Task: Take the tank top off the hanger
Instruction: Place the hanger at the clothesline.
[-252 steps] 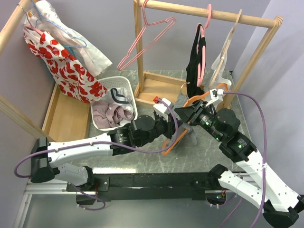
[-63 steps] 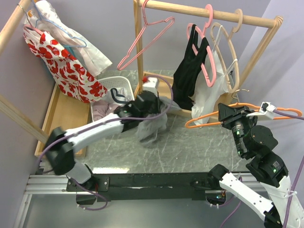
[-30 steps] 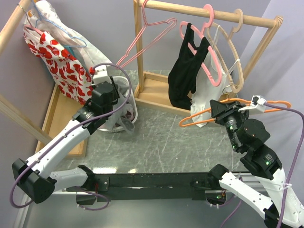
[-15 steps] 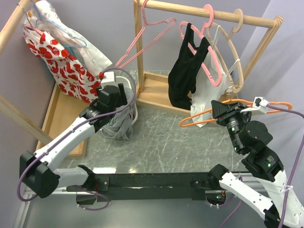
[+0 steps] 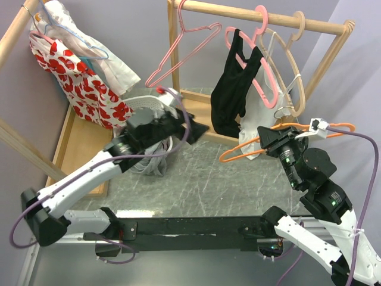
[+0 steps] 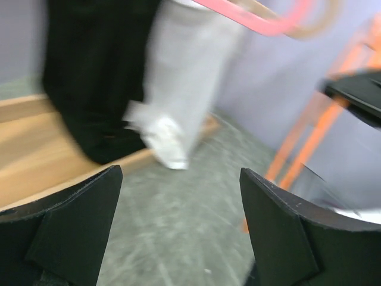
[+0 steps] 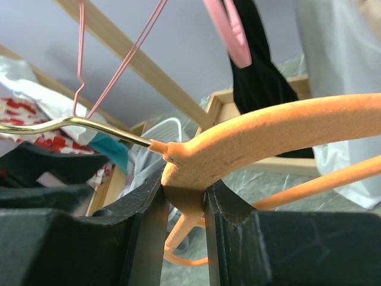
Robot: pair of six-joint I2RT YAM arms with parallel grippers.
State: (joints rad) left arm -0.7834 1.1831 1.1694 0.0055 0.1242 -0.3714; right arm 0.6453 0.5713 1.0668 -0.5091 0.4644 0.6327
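The grey tank top [image 5: 150, 162] lies draped over the front rim of the white basket [image 5: 144, 103], off the hanger. Over the table just right of the basket hangs my left gripper [image 5: 197, 128], open; in the left wrist view the left gripper [image 6: 180, 174] has only blurred table between its fingers. My right gripper [image 5: 275, 139] holds the bare orange hanger [image 5: 244, 148] up at the right. In the right wrist view the right gripper [image 7: 184, 186] is shut on the orange hanger [image 7: 268, 136] at its neck, below the metal hook.
A wooden rack [image 5: 262, 15] at the back carries pink hangers, a black garment [image 5: 231, 98], a white garment [image 5: 261, 122] and a beige hanger. A red-flowered dress [image 5: 77, 86] hangs on the left rack. The rack's wooden base [image 5: 196, 113] lies right of the basket.
My left gripper opened, let the grey tank top drop over the basket's rim and swung right, away from it. The right gripper kept the orange hanger almost still.
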